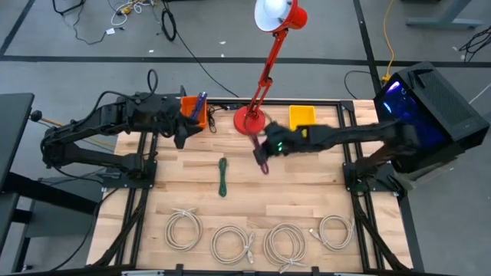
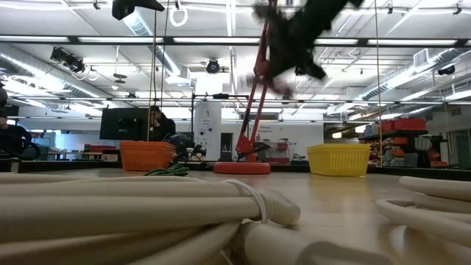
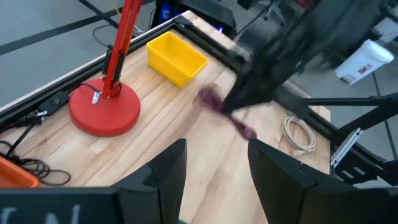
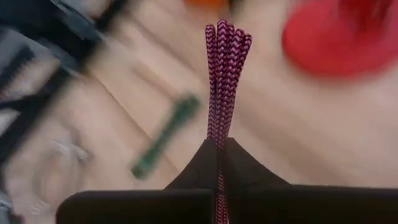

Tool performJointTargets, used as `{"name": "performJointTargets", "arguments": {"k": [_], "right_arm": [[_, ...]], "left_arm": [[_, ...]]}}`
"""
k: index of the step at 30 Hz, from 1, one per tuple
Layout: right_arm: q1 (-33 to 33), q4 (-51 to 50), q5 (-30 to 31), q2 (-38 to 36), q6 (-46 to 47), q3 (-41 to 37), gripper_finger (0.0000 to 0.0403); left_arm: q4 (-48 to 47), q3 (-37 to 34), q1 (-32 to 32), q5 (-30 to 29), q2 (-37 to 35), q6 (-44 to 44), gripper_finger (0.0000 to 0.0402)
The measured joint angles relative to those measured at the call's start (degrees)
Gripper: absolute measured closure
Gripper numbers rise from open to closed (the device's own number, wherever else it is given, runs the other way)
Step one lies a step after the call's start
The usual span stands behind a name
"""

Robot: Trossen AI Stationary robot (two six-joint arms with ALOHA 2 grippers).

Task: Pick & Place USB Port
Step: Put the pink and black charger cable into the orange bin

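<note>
Both arms are dark, near-black, built of slim jointed links. The right arm (image 1: pixel 353 136) shows a small green light near its wrist. The left pincer (image 3: pixel 214 171) has two broad, flat, dark fingers (image 3: pixel 171 171) with squared edges.

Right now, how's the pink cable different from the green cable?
The pink cable is pinched in the shut right gripper and hangs lifted off the table; the green cable lies flat on the wood, untouched. The pink cable is near the red lamp base; the green cable lies further towards the table's middle. Both are folded into narrow bundles.
</note>
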Motion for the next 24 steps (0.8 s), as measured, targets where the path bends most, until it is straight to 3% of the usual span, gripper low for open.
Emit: {"name": "performJointTargets", "arguments": {"k": [9,17,24], "right_arm": [[2.1,-2.9,8.8,-8.7,-21.8,15.4,0.0403],[5.0,-1.0,5.8,-9.3,-28.5,18.2,0.0403],[6.6,1.9,3.6,-9.7,-31.6,18.2,0.0403]], "left_arm": [[12.9,-0.1,-1.2,4.2,1.9,1.7,0.0225],[35.8,0.0,-4.3,6.0,10.2,4.5,0.0225],[44.3,-0.1,-4.4,6.1,17.6,3.0,0.0225]]}}
